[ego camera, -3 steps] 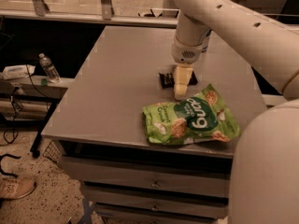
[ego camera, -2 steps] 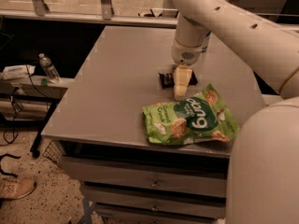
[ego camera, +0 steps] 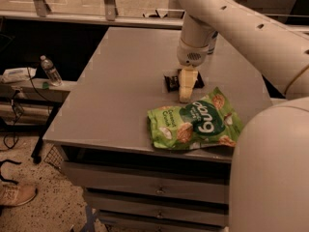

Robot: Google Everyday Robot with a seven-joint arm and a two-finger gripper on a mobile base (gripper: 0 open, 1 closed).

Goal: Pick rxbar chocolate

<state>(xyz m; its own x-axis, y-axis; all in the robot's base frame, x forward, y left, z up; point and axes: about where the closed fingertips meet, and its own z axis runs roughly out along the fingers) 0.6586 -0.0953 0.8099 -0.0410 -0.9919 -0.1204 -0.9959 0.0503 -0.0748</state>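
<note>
The rxbar chocolate (ego camera: 171, 81), a small flat bar in a black wrapper, lies on the grey table (ego camera: 120, 81) near its middle. My gripper (ego camera: 186, 92) hangs from the white arm and points straight down onto the middle of the bar, with both ends showing. The large green snack bag (ego camera: 198, 124) lies just in front of the gripper, near the table's front edge.
A slim can (ego camera: 212, 43) stands behind the arm at the back right, mostly hidden. A water bottle (ego camera: 49, 70) stands on a low shelf to the left. Drawers (ego camera: 154, 187) sit under the table front. A shoe (ego camera: 14, 195) is on the floor at lower left.
</note>
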